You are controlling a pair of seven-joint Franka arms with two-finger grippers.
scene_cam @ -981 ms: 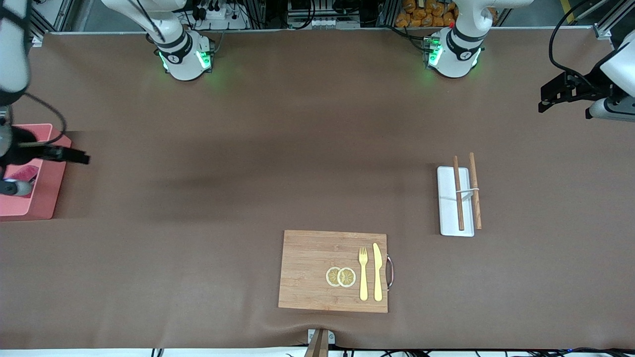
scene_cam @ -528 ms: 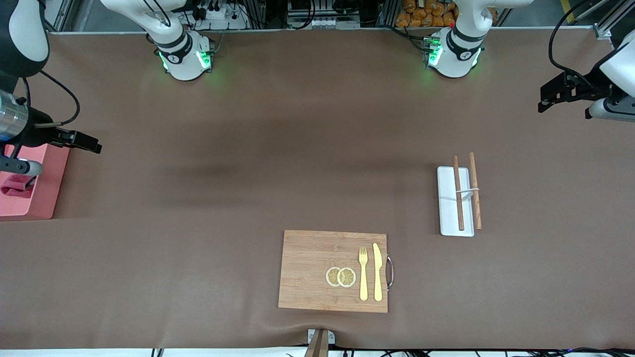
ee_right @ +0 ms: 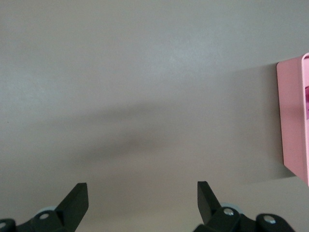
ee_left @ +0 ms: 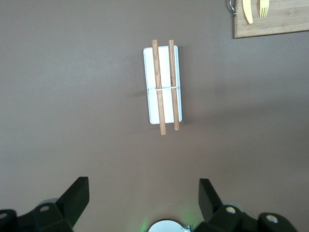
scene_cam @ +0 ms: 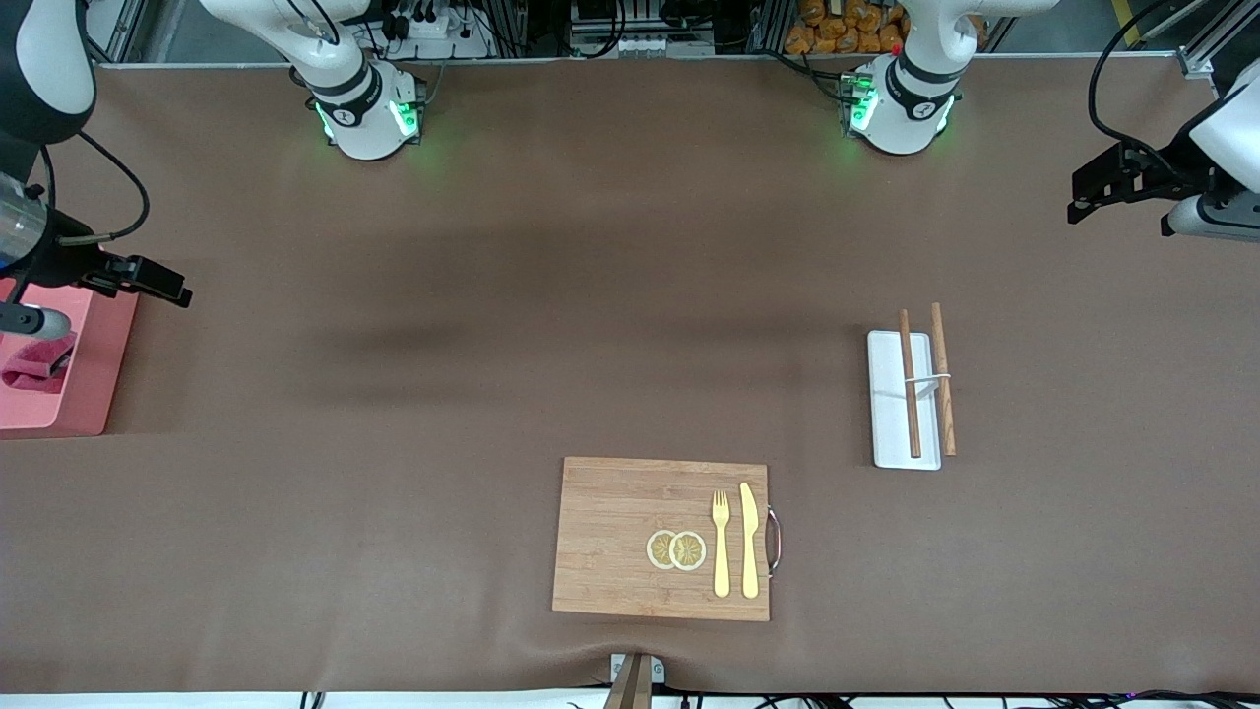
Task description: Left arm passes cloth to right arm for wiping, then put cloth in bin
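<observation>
The magenta-red cloth (scene_cam: 32, 370) lies crumpled inside the pink bin (scene_cam: 87, 394) at the right arm's end of the table. My right gripper (ee_right: 142, 186) is open and empty, up over the bare table beside the bin's wall (ee_right: 291, 121); its wrist (scene_cam: 44, 271) shows above the bin in the front view. My left gripper (ee_left: 144, 181) is open and empty, high over the table at the left arm's end; its hand (scene_cam: 1213, 215) waits there.
A white tray with two wooden chopsticks (scene_cam: 904, 399) lies toward the left arm's end and shows in the left wrist view (ee_left: 163, 92). A bamboo cutting board (scene_cam: 615, 542) with lemon slices, a yellow fork and a knife sits near the front camera.
My right gripper has moved only slightly. The cloth stays in the bin. The left arm has not moved.
</observation>
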